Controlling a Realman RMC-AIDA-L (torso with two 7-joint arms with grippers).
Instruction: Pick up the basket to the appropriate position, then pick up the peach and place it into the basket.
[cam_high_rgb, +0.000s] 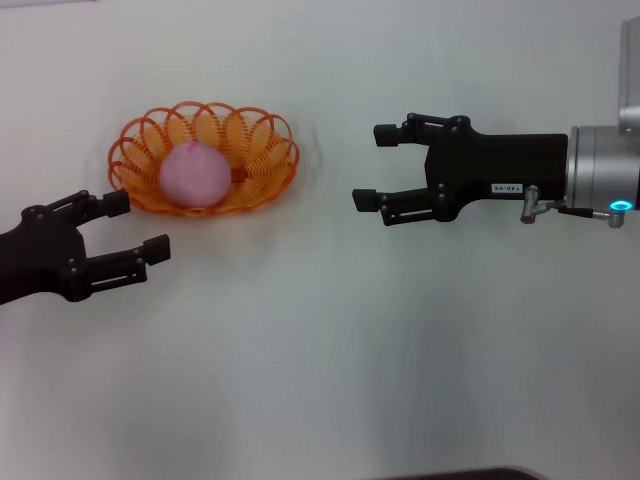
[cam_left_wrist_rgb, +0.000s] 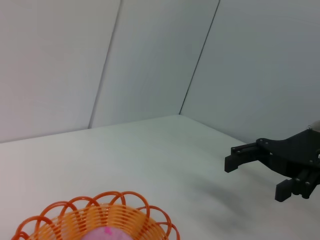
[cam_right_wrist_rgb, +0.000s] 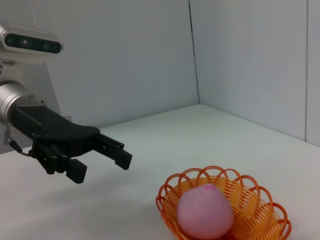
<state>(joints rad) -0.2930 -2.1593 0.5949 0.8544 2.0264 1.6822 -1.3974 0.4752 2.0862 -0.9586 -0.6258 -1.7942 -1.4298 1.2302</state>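
Peach (cam_high_rgb: 194, 176) resting inside the basket (cam_high_rgb: 270, 150), toward its left half, with a darker pink mark on top. Basket standing flat on the white surface (cam_high_rgb: 320, 350), scalloped rim unbroken all the way round in the head view.

Left claw (cam_high_rgb: 140, 226) just near-side and left of the basket, upper fingertip (cam_high_rgb: 116, 203) close to the rim but apart from it; jaws spread wide, nothing between them. Right claw (cam_high_rgb: 375, 166) well to the right of the basket, fingers pointing toward it, likewise gaping and holding nothing. Wide bare stretch of surface between that claw and the basket rim, and more open room on the near side of both claws.

Left arm cut off at the head view's left edge. In the left wrist view, only the far arc of the basket (cam_left_wrist_rgb: 95, 212) in sight, with a sliver of the peach (cam_left_wrist_rgb: 107, 233) at the picture's edge; right claw (cam_left_wrist_rgb: 255, 175) seen farther off, above the surface. In the right wrist view, basket (cam_right_wrist_rgb: 260, 200) and peach (cam_right_wrist_rgb: 205, 210) nearly whole, basket base clipped by the picture's edge; left claw (cam_right_wrist_rgb: 102, 162) beyond them, open. Surface ending against pale wall panels (cam_right_wrist_rgb: 125, 55) behind.
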